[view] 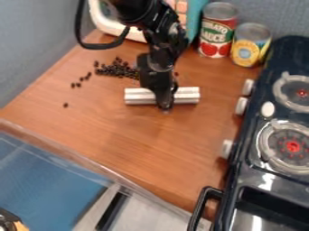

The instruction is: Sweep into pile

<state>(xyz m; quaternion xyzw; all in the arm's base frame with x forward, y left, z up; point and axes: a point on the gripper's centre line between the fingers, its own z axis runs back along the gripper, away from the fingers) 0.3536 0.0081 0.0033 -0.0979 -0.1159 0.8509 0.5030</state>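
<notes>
The black gripper point(164, 101) hangs over the middle of the wooden counter, across the centre of a ribbed silver-white bar point(186, 95). One end of the bar sticks out on each side of it. Small dark beads point(119, 70) lie in a cluster behind and to the left of the bar, partly hidden by the arm. Several more beads point(79, 82) are scattered to the left of that cluster, and a single bead point(66, 105) rests farther toward the front left.
A tomato sauce can point(217, 30) and a yellow-labelled can point(250, 45) stand at the back right. The black toy stove point(265, 135) borders the counter on the right. Behind the arm is a white and teal object point(197, 13). The counter's front edge point(78, 152) runs diagonally.
</notes>
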